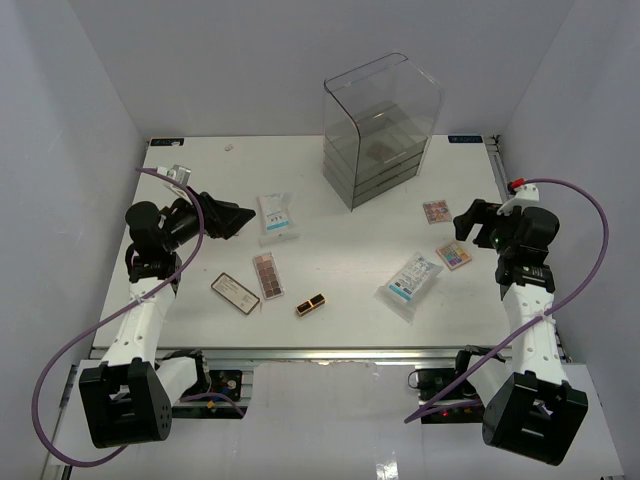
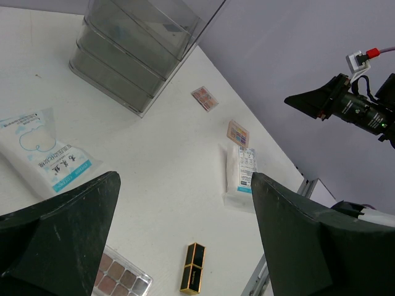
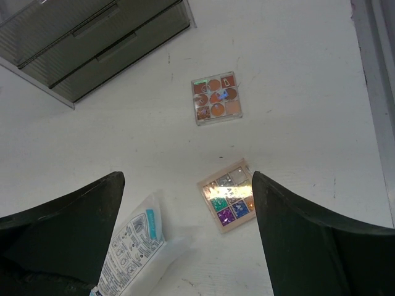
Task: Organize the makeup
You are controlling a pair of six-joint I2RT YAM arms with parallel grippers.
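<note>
1. Hovering with jaws spread wide and nothing between them, the left gripper point(image 2: 185, 177) and the right gripper point(image 3: 188, 176) hang over opposite sides of the white table point(image 1: 340, 250). Neither touches any of the makeup.
2. Nearest the arm bases, the black-and-gold lipstick tube point(image 1: 310, 304) lies on its side. To its left sit a dark-rimmed flat rectangular case point(image 1: 235, 292) and a long brown eyeshadow palette point(image 1: 267, 274), close together but apart.
3. Right of centre rests a white-and-blue plastic sachet point(image 1: 410, 283). The multicoloured square eyeshadow palette point(image 1: 454, 255) lies just beside its far corner, below the right gripper.
4. Farther back, a second white-and-blue plastic sachet point(image 1: 276, 215) lies just beside the left gripper's reach. The pink square eyeshadow palette point(image 1: 436, 211) sits alone on the right.
5. At the far side stands the clear acrylic drawer box point(image 1: 380, 130), well apart from every item. Its drawers appear pushed in, and whether anything lies inside cannot be told.
6. Judged from here, the sorting is not yet begun, and the risks lie in the pickups.
   - The palettes lie flush on the table, so fingers coming down on them could skid off or push them away rather than catch an edge.
   - The soft sachets may buckle or slide out of a pinch.
   - The lipstick could slide or turn if it is nudged before the jaws meet.
   - Pulling a drawer with one arm may drag the light box across the table instead of opening it.
</note>
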